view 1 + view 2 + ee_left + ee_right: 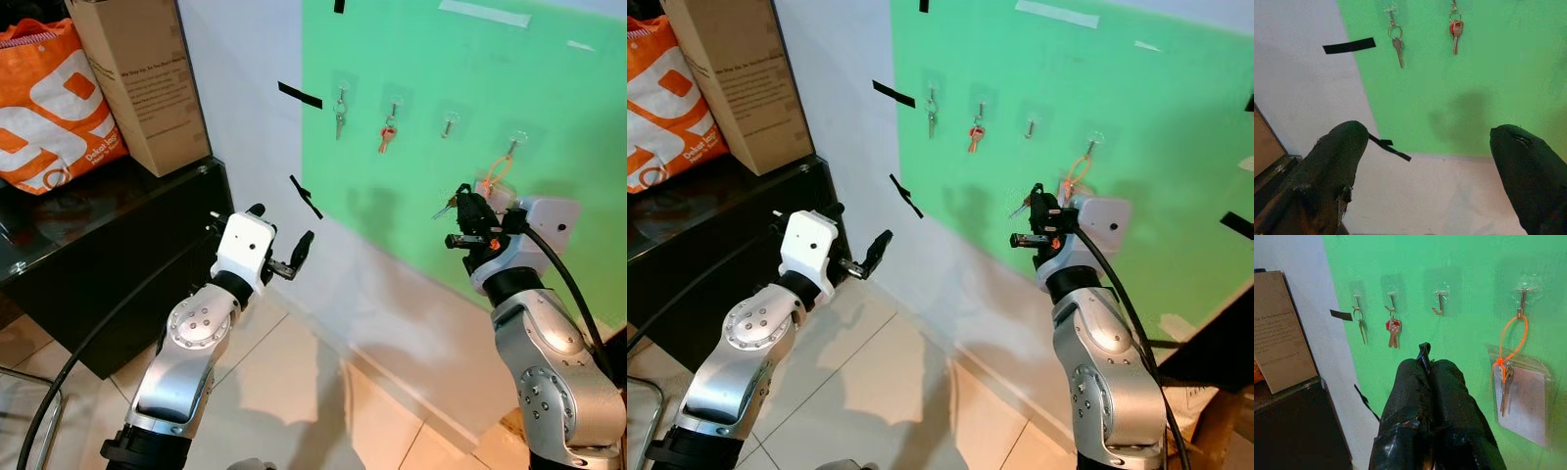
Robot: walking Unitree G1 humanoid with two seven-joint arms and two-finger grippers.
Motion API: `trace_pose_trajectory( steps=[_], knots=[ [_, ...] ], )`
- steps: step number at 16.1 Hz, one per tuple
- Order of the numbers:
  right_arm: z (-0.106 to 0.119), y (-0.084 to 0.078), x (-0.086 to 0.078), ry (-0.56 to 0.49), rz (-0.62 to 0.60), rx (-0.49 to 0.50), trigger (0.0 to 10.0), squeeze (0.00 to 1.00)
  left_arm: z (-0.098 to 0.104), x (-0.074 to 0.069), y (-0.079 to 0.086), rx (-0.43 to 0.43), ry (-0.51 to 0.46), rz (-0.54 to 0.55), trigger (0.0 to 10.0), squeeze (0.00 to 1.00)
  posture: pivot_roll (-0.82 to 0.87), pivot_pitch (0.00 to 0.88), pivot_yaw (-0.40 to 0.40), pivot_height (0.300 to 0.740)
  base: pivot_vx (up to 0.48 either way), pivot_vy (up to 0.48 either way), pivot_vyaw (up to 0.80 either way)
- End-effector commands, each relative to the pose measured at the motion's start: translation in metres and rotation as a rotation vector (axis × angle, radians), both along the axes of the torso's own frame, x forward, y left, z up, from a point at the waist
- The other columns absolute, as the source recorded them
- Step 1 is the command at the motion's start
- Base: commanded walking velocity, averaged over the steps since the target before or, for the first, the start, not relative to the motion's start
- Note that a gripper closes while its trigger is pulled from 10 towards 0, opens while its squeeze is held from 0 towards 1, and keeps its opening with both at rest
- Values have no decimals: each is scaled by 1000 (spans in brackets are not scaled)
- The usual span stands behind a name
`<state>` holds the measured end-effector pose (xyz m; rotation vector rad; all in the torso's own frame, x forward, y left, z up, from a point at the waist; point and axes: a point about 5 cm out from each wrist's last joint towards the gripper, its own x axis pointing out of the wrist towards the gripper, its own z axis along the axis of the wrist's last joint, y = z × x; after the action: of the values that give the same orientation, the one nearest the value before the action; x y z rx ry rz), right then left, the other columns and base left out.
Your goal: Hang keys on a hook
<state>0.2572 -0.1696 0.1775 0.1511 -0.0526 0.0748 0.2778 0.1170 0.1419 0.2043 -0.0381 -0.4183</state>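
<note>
The right gripper (1426, 363), fingers pressed together and holding a key, hovers near the orange-looped keys (1507, 377) hanging on the hook (1521, 301); the left gripper's (1430, 161) fingers are spread.

Head stereo views look down at the green board (470, 127); both wrist views face it closer.

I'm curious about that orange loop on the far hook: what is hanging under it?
Under the orange loop hang keys, lying against a clear pouch on the green board. The pouch holds a pale card. The right pincer is shut nearby.
</note>
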Motion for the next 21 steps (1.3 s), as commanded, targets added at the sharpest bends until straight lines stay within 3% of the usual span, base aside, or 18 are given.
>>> trace_pose_trajectory(
  steps=[1,21],
  knots=[
    [2,2,3,-7,8,0,10000,0,4,3,3,10,-13,7,10000,0,-19,0,31,740,0,0,0],
    [4,7,5,-15,41,-21,10000,0,5,0,6,-4,-2,-5,10000,0,-11,0,33,740,223,0,-80]
  ],
)
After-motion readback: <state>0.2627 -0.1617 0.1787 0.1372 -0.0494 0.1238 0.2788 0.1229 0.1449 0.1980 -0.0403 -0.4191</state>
